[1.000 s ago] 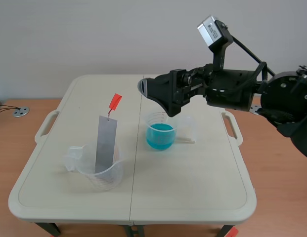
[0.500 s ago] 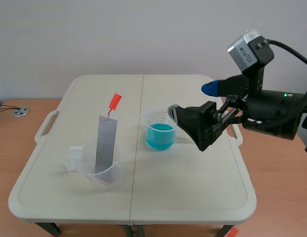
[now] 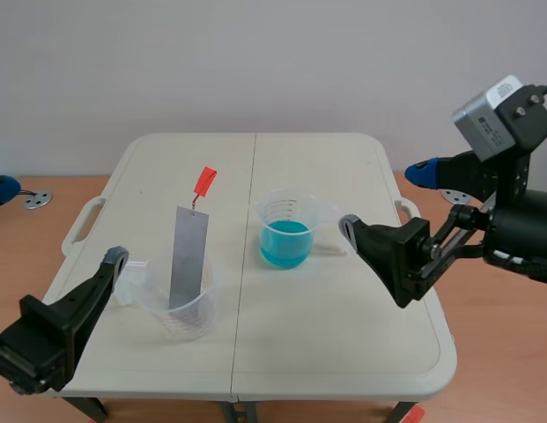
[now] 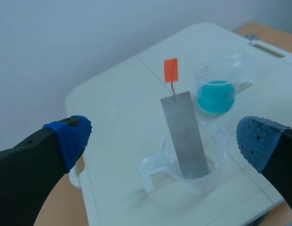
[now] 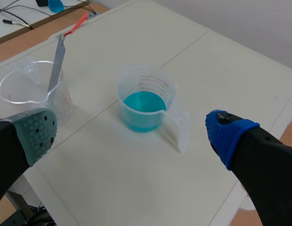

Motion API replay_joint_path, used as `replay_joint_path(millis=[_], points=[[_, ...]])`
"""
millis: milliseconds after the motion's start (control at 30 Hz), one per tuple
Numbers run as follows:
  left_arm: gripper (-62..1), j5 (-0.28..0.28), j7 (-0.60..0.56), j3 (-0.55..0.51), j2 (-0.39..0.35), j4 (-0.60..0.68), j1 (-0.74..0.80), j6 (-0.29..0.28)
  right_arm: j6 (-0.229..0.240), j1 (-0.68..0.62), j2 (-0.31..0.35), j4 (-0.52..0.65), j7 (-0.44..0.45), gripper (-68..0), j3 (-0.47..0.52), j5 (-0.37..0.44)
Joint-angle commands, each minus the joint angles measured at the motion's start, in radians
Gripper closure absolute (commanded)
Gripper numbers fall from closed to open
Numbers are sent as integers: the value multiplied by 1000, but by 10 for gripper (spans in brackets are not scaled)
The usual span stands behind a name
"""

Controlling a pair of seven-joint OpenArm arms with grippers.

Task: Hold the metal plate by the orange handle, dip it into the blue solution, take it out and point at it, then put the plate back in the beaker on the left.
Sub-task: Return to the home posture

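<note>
I drew the right gripper (image 3: pixel 386 198) back from the solution (image 3: pixel 284 240) and brought the left gripper (image 3: pixel 60 223) toward the plate (image 3: pixel 188 256), both with jaws released, so the grasp was still pending.

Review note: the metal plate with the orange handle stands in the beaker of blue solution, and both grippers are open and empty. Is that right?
Not quite. The metal plate stands in the clear beaker, apart from the beaker of blue solution, as the scene view shows. Both the left gripper and the right gripper are open and empty, as stated.
</note>
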Motion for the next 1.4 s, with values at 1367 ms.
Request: replay_joint_path(millis=[1367], points=[[-623,64,2,-10,13,174,231,2,-52,-163,13,97,115,-663,50,-93]])
